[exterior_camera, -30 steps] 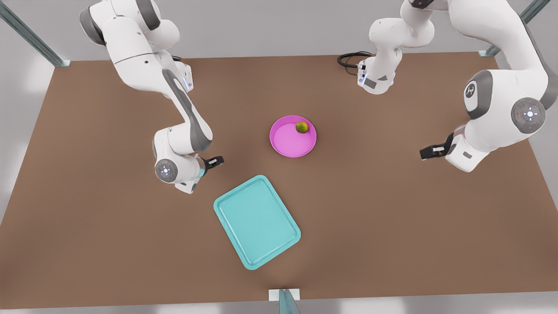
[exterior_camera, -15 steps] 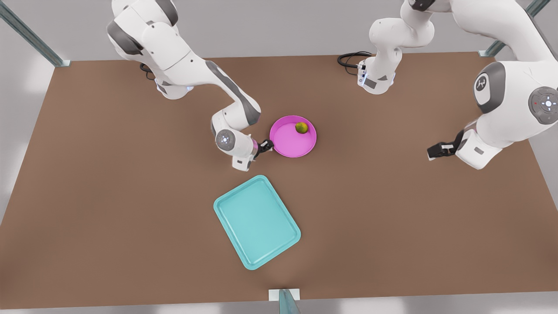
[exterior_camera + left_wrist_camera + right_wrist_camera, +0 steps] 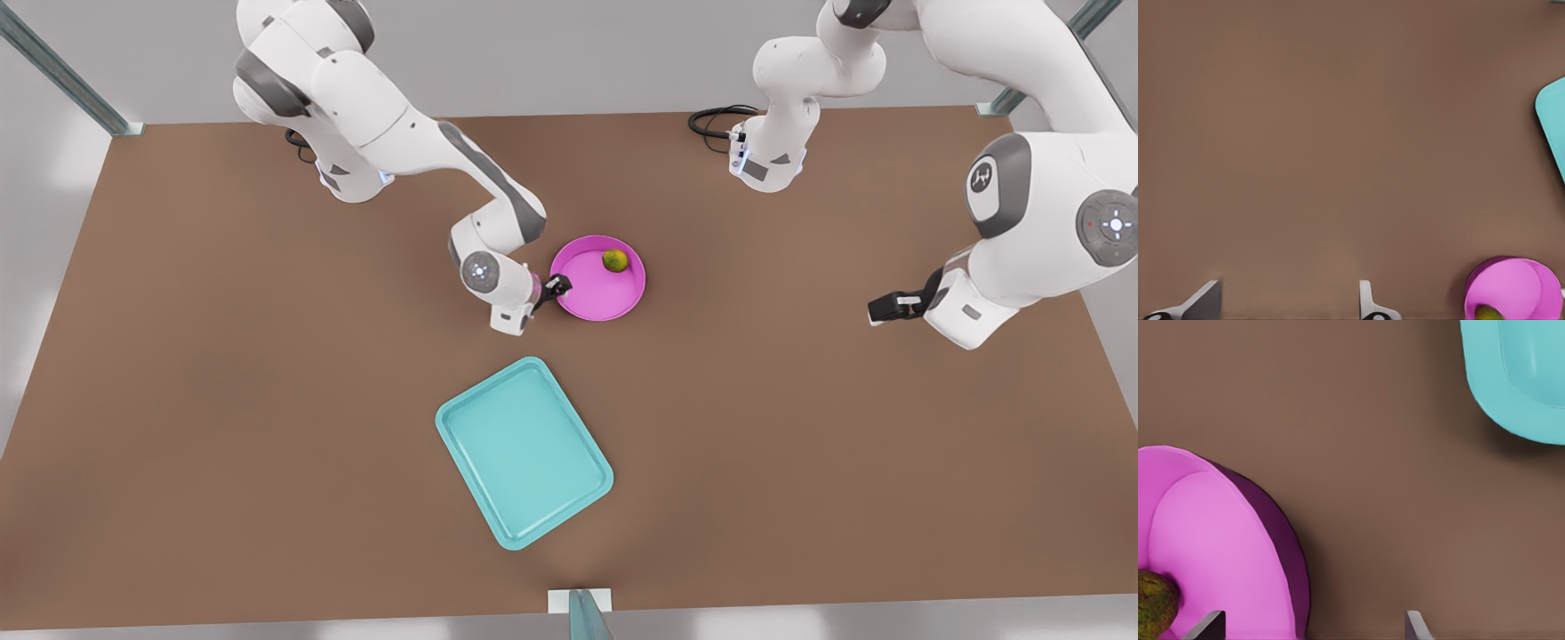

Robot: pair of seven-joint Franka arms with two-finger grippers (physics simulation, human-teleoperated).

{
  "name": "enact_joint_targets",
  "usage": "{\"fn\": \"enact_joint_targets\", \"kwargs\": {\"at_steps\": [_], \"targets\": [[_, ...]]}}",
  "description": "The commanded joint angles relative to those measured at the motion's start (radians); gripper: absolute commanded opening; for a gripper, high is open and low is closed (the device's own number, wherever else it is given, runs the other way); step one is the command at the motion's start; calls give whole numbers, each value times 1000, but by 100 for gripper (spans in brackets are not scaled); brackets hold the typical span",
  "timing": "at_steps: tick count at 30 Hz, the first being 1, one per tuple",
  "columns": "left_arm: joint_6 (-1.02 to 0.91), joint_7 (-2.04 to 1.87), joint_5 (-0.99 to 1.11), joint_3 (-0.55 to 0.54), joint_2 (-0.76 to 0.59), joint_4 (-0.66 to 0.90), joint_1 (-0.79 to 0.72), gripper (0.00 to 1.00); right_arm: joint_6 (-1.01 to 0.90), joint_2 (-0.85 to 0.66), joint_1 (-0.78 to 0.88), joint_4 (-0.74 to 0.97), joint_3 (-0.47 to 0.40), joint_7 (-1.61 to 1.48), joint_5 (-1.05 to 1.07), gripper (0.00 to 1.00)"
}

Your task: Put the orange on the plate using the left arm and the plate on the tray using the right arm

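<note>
Front view: the table [image 3: 800, 444] carries all three things, and only the arms have moved in the last second.
Tray [image 3: 524, 453]: unmoved and bare, at 7 o'clock from the plate, near it but apart.
Plate [image 3: 591, 289]: unmoved at mid-table, not yet on the tray.
Right gripper [image 3: 558, 285]: has swung in from beside the tray to the plate's 8 o'clock rim. The right wrist view shows its fingers [image 3: 1213, 623] spread with the rim between them, not yet clamped.
Left gripper [image 3: 876, 308]: at 3 o'clock from the plate and well apart. It has drifted slightly outward and waits with its fingers [image 3: 1205, 300] spread and empty.
Orange [image 3: 615, 260]: lying in the plate at 1 o'clock, so the left arm's part looks done.
Meaning: the plate grasp seems imminent.
</note>
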Motion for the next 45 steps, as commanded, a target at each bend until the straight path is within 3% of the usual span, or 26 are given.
{"fn": "enact_joint_targets", "kwargs": {"at_steps": [1,11,12,13,14,17,20,24,32,45], "targets": [[-15,17,0,0,-1,0,0,100,5,10,2,0,2,20,2,100],[-56,17,3,2,-13,2,2,100,3,33,2,11,14,39,2,100],[-58,15,3,3,-13,2,2,100,3,33,3,11,14,39,2,95],[-56,11,5,5,-13,3,2,100,3,33,3,12,14,39,2,78],[-54,7,8,5,-12,3,2,100,3,33,3,12,14,39,2,77],[-47,9,6,11,-1,3,2,100,3,41,9,23,14,37,-1,57],[-48,9,8,11,-3,3,2,100,8,49,11,24,14,37,-2,48],[-56,11,2,9,-6,2,0,100,5,52,14,38,16,32,-6,21],[-90,0,0,0,7,32,-9,100,-46,-22,-3,41,22,40,-4,21],[-88,4,0,0,10,34,-8,100,-55,-19,-135,215,-21,39,102,21]]}}
